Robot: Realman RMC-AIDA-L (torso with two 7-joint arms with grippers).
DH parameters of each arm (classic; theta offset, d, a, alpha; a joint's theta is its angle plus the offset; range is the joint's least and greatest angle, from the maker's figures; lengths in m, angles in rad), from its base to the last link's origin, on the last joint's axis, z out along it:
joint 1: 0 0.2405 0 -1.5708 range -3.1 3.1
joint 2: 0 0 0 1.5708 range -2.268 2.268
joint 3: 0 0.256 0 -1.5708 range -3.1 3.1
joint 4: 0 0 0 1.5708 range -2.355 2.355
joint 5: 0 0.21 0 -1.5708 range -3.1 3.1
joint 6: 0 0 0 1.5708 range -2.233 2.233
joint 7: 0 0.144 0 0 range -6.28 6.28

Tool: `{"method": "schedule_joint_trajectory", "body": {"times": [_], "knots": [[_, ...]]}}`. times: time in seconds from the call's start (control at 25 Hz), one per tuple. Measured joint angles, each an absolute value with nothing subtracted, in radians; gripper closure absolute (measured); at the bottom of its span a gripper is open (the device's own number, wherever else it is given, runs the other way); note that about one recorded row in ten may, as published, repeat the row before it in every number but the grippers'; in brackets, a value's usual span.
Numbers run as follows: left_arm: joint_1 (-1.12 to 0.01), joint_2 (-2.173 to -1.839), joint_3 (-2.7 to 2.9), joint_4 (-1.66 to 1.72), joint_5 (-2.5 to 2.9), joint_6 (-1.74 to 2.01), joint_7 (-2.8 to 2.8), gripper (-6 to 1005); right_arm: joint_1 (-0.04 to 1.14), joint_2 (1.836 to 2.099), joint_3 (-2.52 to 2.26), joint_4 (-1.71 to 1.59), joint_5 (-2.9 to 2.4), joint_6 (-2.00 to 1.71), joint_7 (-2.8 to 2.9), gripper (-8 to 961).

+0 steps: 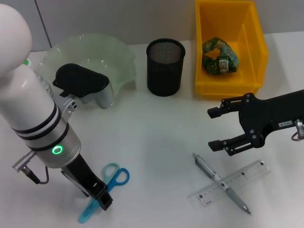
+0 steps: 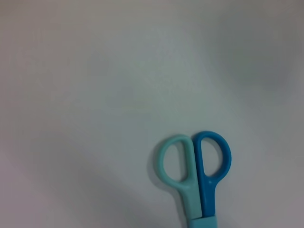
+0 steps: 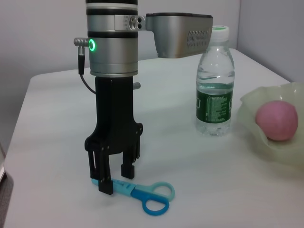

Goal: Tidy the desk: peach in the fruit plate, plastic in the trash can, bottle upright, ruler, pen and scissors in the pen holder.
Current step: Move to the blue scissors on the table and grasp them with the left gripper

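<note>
The blue and teal scissors (image 1: pixel 112 179) lie on the desk at the front left. My left gripper (image 1: pixel 101 197) reaches down over their blade end (image 3: pixel 124 188). It is open, with one finger on each side of the blade and the tips at the table. The handles (image 2: pixel 194 166) are at the lower right of the left wrist view. My right gripper (image 1: pixel 216 128) hovers open and empty above the pen (image 1: pixel 221 183), which lies across the clear ruler (image 1: pixel 236 182). The pink peach (image 3: pixel 277 120) sits in the green fruit plate (image 1: pixel 121 59). The bottle (image 3: pixel 215 85) stands upright. The black mesh pen holder (image 1: pixel 165 66) is at the back centre.
A yellow bin (image 1: pixel 251 28) at the back right holds crumpled green plastic (image 1: pixel 218 57). The left arm's body hides part of the fruit plate in the head view. White desk surface lies between the scissors and the pen.
</note>
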State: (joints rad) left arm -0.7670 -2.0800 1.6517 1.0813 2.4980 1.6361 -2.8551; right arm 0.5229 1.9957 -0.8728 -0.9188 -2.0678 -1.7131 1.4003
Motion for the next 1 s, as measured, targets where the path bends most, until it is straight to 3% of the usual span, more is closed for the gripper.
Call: {"method": "schedule_joint_trajectory", "body": {"times": [0.56,0.8,1.0], "knots": [[-0.763,-2.080,1.663,1.066,2.502,1.619,-2.839,528,0.525,1.997,-0.873,-0.918,-2.068,-1.712,1.400,125],[-0.762,-2.080,1.664,1.059,2.503,1.617,-2.838,662,0.525,1.999,-0.873,-0.919,-2.068,-1.712,1.400,125],[-0.763,-2.080,1.664,1.058,2.505,1.615,-2.836,657,0.525,1.999,-0.873,-0.917,-2.068,-1.712,1.400,125]]}}
